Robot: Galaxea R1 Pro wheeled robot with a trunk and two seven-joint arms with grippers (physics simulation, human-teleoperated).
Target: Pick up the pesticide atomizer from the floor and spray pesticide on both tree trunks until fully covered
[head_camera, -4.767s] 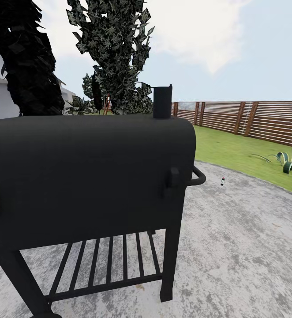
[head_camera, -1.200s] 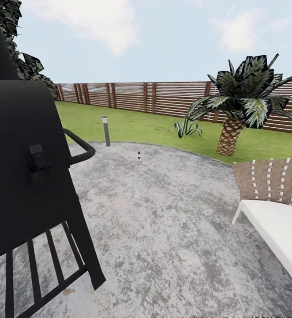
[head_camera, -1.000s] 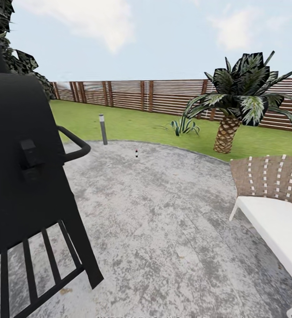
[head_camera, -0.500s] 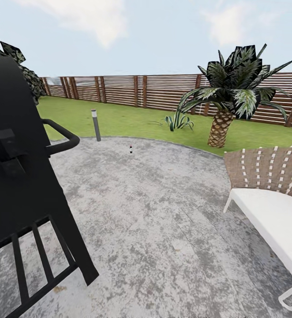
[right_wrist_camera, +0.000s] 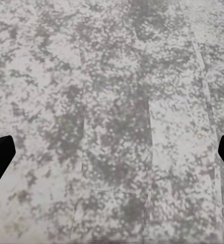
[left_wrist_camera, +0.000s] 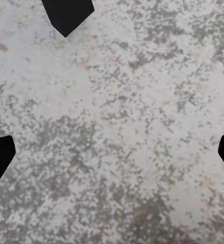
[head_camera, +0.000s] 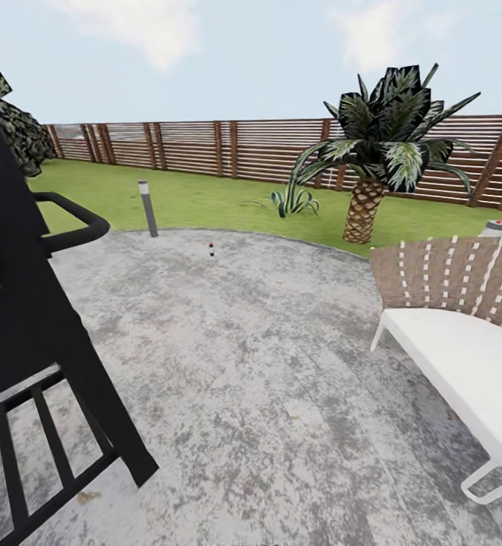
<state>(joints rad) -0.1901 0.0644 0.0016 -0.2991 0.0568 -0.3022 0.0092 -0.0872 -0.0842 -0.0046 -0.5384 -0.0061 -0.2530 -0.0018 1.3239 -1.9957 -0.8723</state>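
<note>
Writing: I can read no brand, label or lettering anywhere from my remote station; the pesticide atomizer [head_camera: 211, 249] is too small in the head view for any print to show.
Pesticide atomizer: a tiny dark bottle with a red top, standing upright; its shape beyond that I cannot make out.
Where it stands: on the floor [head_camera: 266, 364], far ahead of me and left of centre, near the curved far edge where the paving meets the lawn [head_camera: 205, 205]; the grey bollard light [head_camera: 147, 207] stands to its left at that same edge, apart from it.
Floor: rough grey mottled concrete, seen close in both wrist views.
Left gripper [left_wrist_camera: 112, 152]: I see its two dark fingertips [left_wrist_camera: 0, 157] at opposite edges of the left wrist view, spread wide, nothing between them but paving; a dark wedge [left_wrist_camera: 67, 14] shows at another edge of that view, and I cannot tell what it is.
Right gripper [right_wrist_camera: 112, 155]: its dark fingertips [right_wrist_camera: 0, 157] likewise sit at opposite edges of the right wrist view, spread wide over bare concrete, holding nothing.
Black grill [head_camera: 23, 318]: near left, its side handle reaching right, its slatted lower shelf close to the ground.
Lounge chair [head_camera: 463, 334]: near right, white cushion and woven brown back.
Far side: a short palm [head_camera: 380, 152] on the grass to the right, a small spiky plant [head_camera: 293, 202] left of it, and the brown horizontal-slat fence [head_camera: 205, 144] closing off the garden.
</note>
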